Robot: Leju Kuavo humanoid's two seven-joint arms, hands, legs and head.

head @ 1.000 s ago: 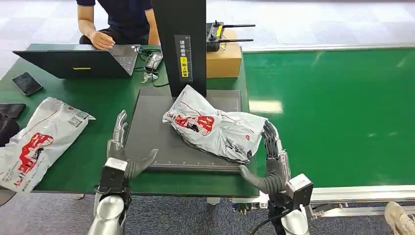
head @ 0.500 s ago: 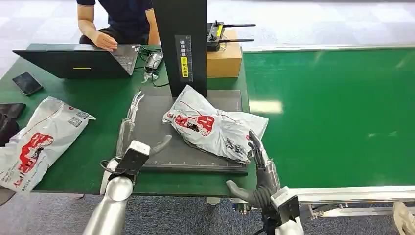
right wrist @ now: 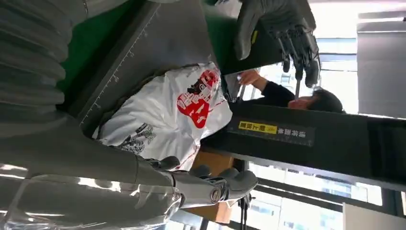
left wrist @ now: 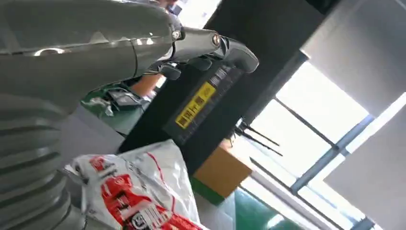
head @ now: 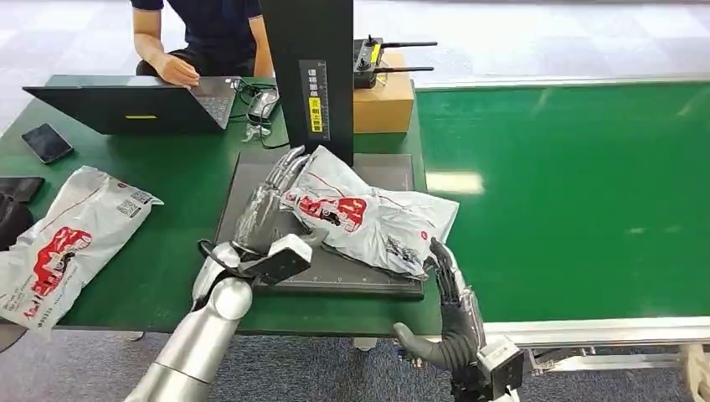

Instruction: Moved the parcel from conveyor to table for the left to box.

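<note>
The parcel (head: 368, 218), a white plastic bag with red print, lies crumpled on the dark grey plate (head: 251, 201) of the table. My left hand (head: 270, 208) is open with its fingers stretched out flat against the parcel's left edge. My right hand (head: 450, 297) is open near the table's front edge, with its fingertips just short of the parcel's near right corner. The left wrist view has the parcel (left wrist: 139, 196) below my left hand (left wrist: 191, 43). In the right wrist view the parcel (right wrist: 167, 110) lies past my right hand (right wrist: 201, 184).
A black post (head: 310, 75) rises behind the plate. A second white parcel (head: 67, 243) lies at the table's left. At the back are a laptop (head: 126, 105), a person (head: 192, 33), a phone (head: 46, 142) and a cardboard box (head: 383, 105). The green conveyor (head: 569, 193) runs on the right.
My left hand has swung right across the plate until it lies against the parcel's left edge. My right hand has come off the parcel and drawn back toward the table's front edge.
</note>
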